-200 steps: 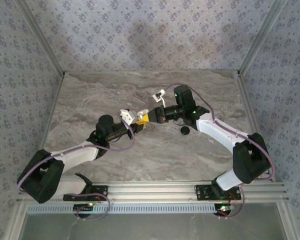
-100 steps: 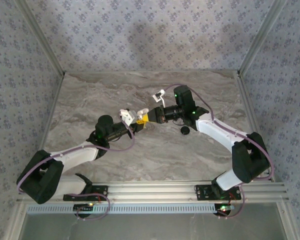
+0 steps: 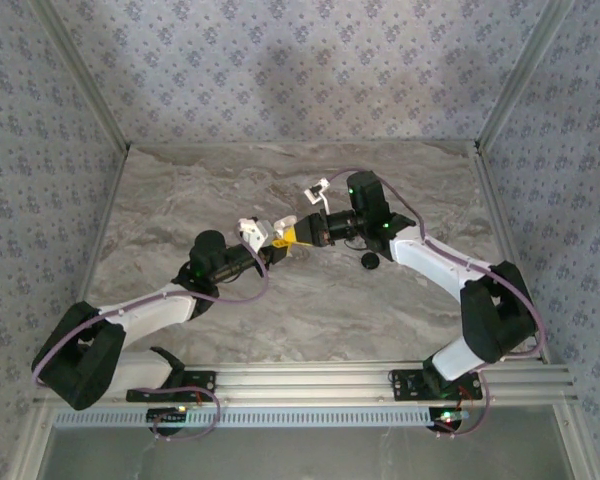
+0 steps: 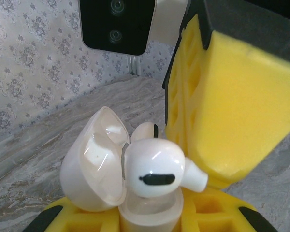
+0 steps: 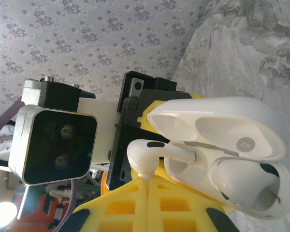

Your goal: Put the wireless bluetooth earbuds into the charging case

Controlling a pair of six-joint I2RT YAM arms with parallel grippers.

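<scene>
While the two arms meet in the air above the middle of the table [image 3: 180,200], the left gripper [image 4: 145,218] is clamped on the lower body of the case [image 4: 94,176]. The case is glossy white with rounded corners, like a pebble. Its lid [image 4: 101,140] stands open and is tilted back on the hinge. Two shallow hollows show on the inside of the lid.

One earbud [image 4: 157,170] sits at the mouth of the case. Its round white head has a short black oval vent, and a small tip points toward the right gripper [image 5: 147,200]. That gripper is closed, and its yellow pads [image 5: 135,195] meet on a thin white part of this earbud. From the right wrist view the stem reaches to the case next to the hinge. How deep it goes I cannot tell.

A second earbud [image 4: 146,130] rests in the case behind the first one, low in its socket, with a black mark on its head. On the table near the right arm lies a black disc [image 3: 370,261], well apart from the case.
</scene>
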